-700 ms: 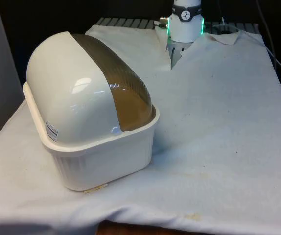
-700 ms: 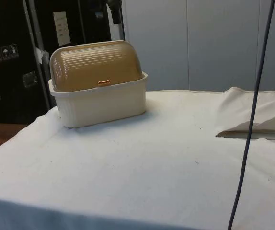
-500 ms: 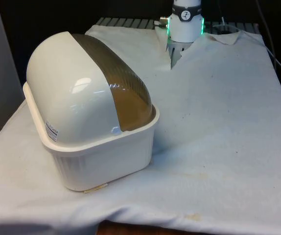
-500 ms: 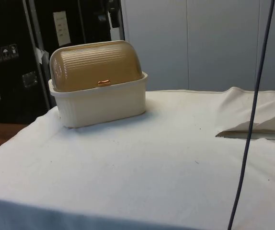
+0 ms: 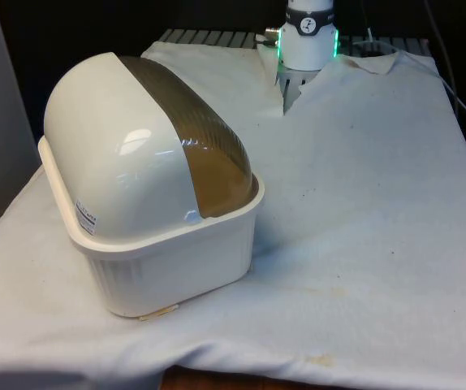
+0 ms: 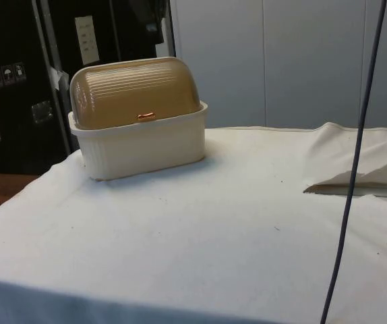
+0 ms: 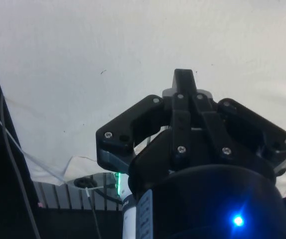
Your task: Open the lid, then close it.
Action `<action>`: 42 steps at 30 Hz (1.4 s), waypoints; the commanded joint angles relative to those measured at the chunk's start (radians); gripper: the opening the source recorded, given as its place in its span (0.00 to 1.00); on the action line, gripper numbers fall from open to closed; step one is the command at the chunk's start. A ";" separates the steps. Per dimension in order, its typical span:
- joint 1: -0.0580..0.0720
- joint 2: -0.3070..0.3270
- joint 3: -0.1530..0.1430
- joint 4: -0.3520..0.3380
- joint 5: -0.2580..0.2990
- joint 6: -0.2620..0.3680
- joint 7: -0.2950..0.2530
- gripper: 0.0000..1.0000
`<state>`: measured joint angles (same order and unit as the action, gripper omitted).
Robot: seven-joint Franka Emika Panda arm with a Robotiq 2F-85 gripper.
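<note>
The gripper [image 7: 185,78] shows in the wrist view as a black body hanging above the white cloth [image 7: 133,45], touching nothing and with nothing in it. From this angle I cannot tell whether it is set wide or narrow. Under it lies bare cloth with a few tiny dark specks, and past the cloth's edge a ribbed grey strip [image 7: 58,201] and thin cables [image 7: 13,164].

In the front view the white arm's base [image 5: 308,36] stands at the far end of the counter [image 5: 379,203], where the cloth is split and folded around it.

The bread box [image 5: 160,252] sits on the cloth at the front view's left, towards the near end of the counter and well apart from the arm's base. It is a cream tub with ribbed walls and a rounded top. Its lid [image 6: 136,91], a ribbed brownish see-through roll cover, is down and closed, its lower edge meeting the tub's rim. A small copper-coloured handle [image 6: 146,116] sits at the middle of that lower edge, facing the side camera. The box's domed cream end [image 5: 111,162] faces the front camera and carries a small printed label [image 5: 87,219] near the rim.

A dark cable [image 6: 352,169] hangs in front of the side camera, and faint yellowish stains [image 5: 322,357] mark the cloth's near edge
</note>
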<state>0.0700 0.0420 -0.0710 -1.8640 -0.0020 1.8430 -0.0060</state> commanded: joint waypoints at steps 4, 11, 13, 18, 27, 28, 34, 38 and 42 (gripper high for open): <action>0.002 -0.018 0.002 -0.019 -0.004 0.009 0.002 0.00; 0.001 -0.032 0.004 -0.041 -0.003 0.019 -0.007 0.00; 0.002 -0.037 0.004 -0.048 -0.003 0.020 -0.006 0.00; 0.000 -0.042 0.003 -0.059 0.001 0.023 -0.009 0.00; 0.000 -0.053 0.002 -0.103 -0.001 0.107 -0.004 0.00; 0.000 -0.054 0.002 -0.107 -0.001 0.116 -0.002 0.00; 0.000 -0.054 0.002 -0.125 0.001 0.162 0.005 0.00; -0.001 -0.054 0.001 -0.149 0.003 0.213 0.015 0.00; -0.001 -0.053 0.001 -0.167 0.004 0.251 0.023 0.00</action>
<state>0.0700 -0.0070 -0.0700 -2.0250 -0.0030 2.0820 0.0150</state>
